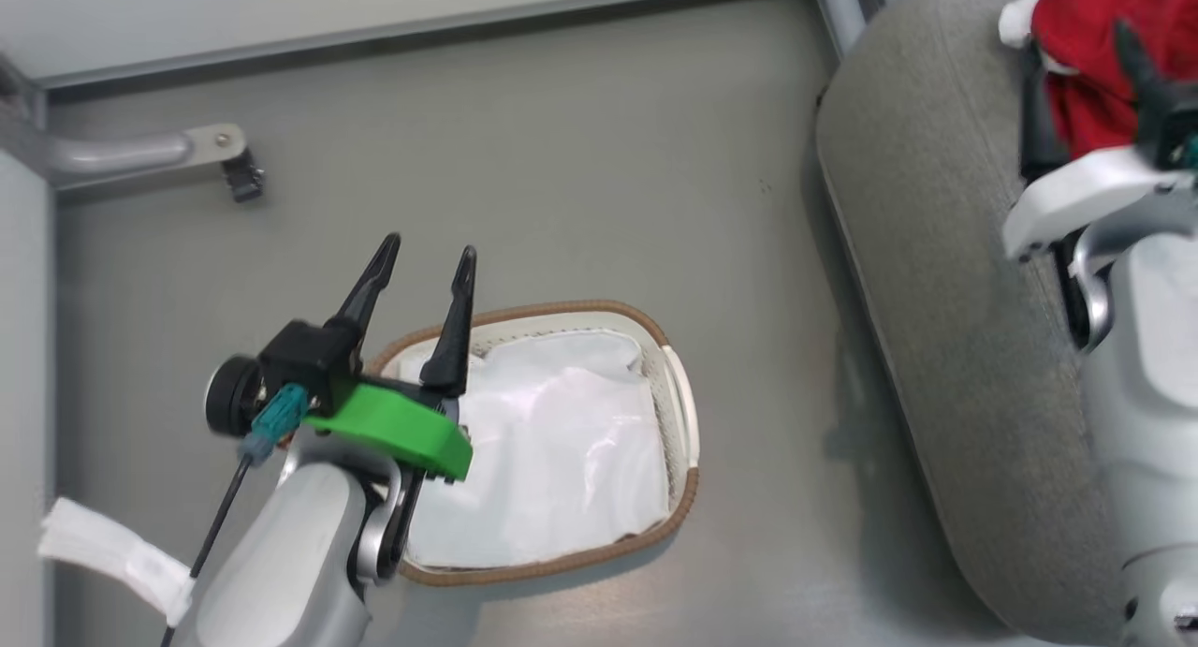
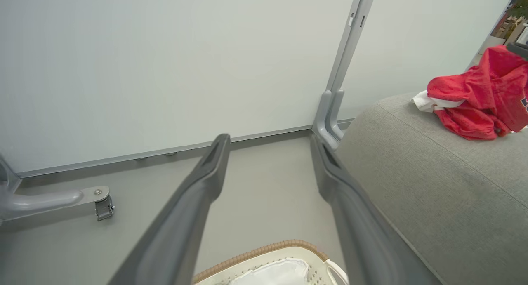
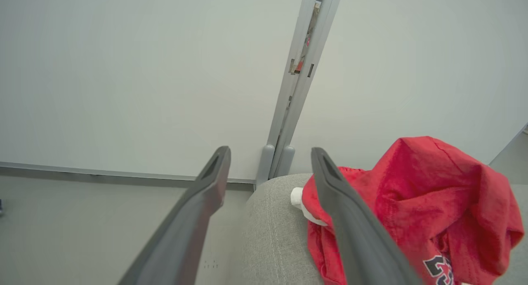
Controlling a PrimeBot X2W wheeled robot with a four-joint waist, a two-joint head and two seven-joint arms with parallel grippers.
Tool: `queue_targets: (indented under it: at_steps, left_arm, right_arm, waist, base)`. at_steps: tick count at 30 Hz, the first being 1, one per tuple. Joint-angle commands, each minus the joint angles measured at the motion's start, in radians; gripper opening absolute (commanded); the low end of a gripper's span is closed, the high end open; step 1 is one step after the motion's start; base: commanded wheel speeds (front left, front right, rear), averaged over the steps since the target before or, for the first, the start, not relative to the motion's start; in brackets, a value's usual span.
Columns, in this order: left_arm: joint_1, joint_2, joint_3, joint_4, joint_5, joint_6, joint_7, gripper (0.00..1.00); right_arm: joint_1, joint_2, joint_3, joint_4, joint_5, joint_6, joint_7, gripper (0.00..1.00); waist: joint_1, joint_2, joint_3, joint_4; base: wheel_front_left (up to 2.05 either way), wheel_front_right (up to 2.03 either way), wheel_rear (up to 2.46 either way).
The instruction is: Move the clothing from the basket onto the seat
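The basket [image 1: 562,308], oval and white with a brown rim, stands on the grey floor and holds its white liner [image 1: 562,441]; no red cloth shows in it. My left gripper [image 1: 426,254] hangs open over the basket's left rim, with nothing between its fingers [image 2: 269,142]. The clothing [image 1: 1086,29], crumpled red cloth with white trim, lies on the far end of the grey seat [image 1: 936,301]. My right gripper [image 1: 1076,43] hovers open over that end. In the right wrist view the clothing [image 3: 412,202] sits behind and to the right of the right finger, and part of a dark number shows on it.
A pale partition wall runs along the far side, with a grey post [image 2: 338,91] at the seat's corner. A grey metal foot with a caster [image 1: 187,151] juts from the left. Bare floor lies between the basket and the seat [image 2: 433,186].
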Motion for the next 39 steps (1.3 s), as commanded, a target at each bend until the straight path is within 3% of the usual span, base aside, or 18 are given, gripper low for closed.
queue_targets:
  at_steps: [1,9,13,23,39]
  left_arm:
    - [0.039,-0.006,0.023,-0.002,0.013,0.005,-0.003,1.0]
    - [0.205,-0.034,0.191,-0.039,0.049,0.014,-0.003,1.0]
    - [0.274,-0.042,0.252,-0.056,0.084,0.018,-0.003,1.0]
    - [0.404,-0.092,0.341,-0.072,0.121,-0.026,-0.002,1.0]
    - [0.483,-0.137,0.424,-0.064,0.17,-0.075,-0.002,1.0]
  right_arm:
    - [0.047,0.014,0.003,-0.027,0.012,-0.001,-0.002,1.0]
    - [0.29,0.117,-0.015,-0.211,0.007,-0.001,-0.002,1.0]
    - [0.4,0.139,-0.013,-0.294,0.019,-0.001,-0.002,1.0]
    - [0.614,0.145,0.072,-0.392,0.17,-0.001,-0.002,1.0]
    - [0.724,0.145,0.09,-0.428,0.197,-0.001,-0.002,1.0]
  waist:
    - [0.0001,0.0,-0.077,0.075]
    - [0.0001,0.0,-0.138,0.126]
    - [0.0001,0.0,-0.157,0.136]
    - [0.0001,0.0,-0.201,0.158]
    - [0.0001,0.0,-0.243,0.157]
  base:
    - [0.0,0.0,0.0]
    - [0.0,0.0,0.0]
    - [0.0,0.0,0.0]
    - [0.0,0.0,0.0]
    - [0.0,0.0,0.0]
